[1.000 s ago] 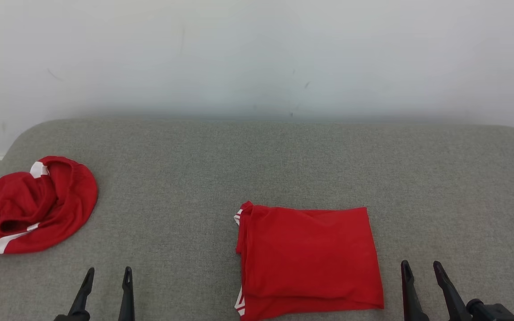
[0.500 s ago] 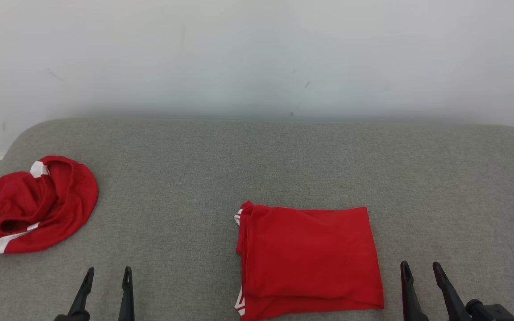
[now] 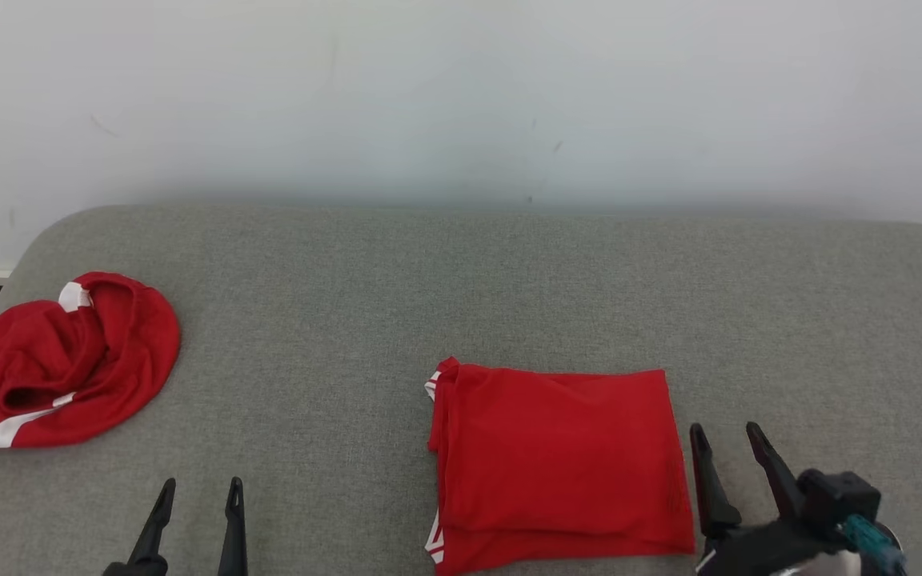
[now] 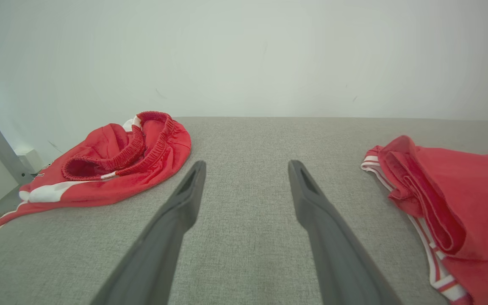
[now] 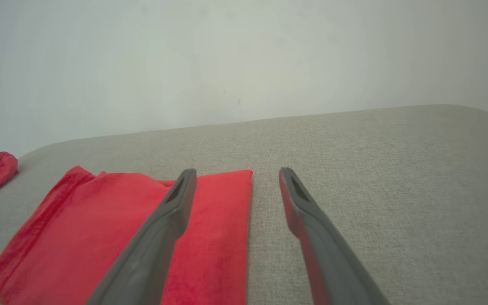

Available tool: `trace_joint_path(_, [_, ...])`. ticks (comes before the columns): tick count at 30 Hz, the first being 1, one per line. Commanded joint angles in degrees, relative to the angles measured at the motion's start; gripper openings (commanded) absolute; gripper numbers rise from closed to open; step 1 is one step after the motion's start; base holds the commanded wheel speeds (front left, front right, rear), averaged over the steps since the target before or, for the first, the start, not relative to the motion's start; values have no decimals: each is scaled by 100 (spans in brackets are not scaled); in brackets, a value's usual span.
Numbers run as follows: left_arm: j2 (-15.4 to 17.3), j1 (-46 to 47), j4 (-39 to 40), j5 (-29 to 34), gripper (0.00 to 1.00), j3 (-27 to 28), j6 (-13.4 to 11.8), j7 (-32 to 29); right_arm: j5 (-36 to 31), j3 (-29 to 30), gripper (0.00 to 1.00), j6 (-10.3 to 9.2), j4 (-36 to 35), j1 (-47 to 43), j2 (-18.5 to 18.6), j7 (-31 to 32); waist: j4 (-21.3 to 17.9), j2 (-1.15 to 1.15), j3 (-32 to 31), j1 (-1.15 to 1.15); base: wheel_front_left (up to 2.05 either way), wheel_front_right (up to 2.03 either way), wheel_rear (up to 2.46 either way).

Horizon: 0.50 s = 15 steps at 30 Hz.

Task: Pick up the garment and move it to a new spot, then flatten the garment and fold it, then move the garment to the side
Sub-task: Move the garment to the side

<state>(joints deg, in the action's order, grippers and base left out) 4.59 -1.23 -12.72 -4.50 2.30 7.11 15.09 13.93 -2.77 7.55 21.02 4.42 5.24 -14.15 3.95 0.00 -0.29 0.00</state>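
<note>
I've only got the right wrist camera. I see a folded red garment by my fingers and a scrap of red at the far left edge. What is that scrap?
Observer: A second red garment, crumpled, with white stripes, lying at the left end of the grey surface, apart from the folded garment.
Operator: Where's the left gripper?
Observer: The left gripper is open over bare surface between the two garments, touching neither.
Operator: Any trim on the folded one?
Observer: Yes, red-and-white striped trim along its left edge.
</note>
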Motion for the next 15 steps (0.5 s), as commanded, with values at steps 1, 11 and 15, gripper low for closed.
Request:
trace_joint_path(1, [-4, 13, -14, 72, 100, -12, 5, 22, -49, -68, 100, -8, 241, 248, 24, 94, 24, 0, 29, 0, 0, 0, 0])
trace_joint_path(11, [-5, 131, -31, 46, 100, -81, 10, 22, 132, -246, 100, -8, 2378, 1512, 80, 474, 147, 0, 131, 0, 0, 0, 0])
trace_joint_path(15, [-9, 138, -37, 38, 100, -79, 4, 22, 278, -277, 100, -8, 3183, 1854, 40, 656, 178, 0, 152, 0, 0, 0, 0])
